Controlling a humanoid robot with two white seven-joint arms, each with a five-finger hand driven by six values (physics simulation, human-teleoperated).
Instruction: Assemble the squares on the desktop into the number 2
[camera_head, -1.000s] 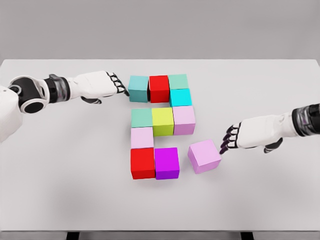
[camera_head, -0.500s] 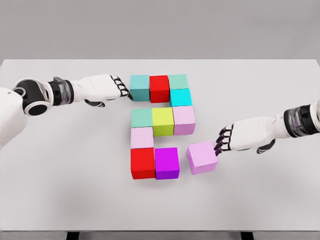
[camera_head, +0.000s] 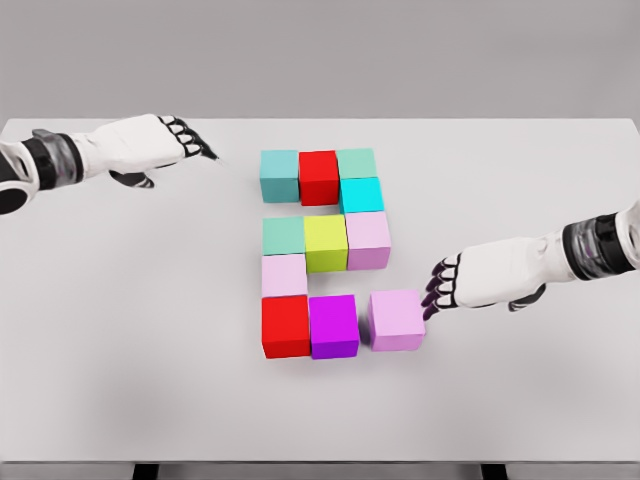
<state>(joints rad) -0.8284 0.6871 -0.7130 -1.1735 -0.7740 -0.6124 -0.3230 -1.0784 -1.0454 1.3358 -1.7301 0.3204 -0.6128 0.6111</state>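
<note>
The pale pink cube sits just right of the magenta cube, a thin gap between them, ending the bottom row of the block figure on the white table. Bare tabletop lies to its right and front. The right hand reaches in level, dark fingertips loosely spread, touching the cube's right face. The left hand, relaxed, hovers well left of the teal cube.

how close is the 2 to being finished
Nearly there. The top row, the cyan cube, the middle row and the pale pink cube already sit in place. The right hand is at the last pink cube; a small gap beside the purple cube remains. The left hand is clear.
</note>
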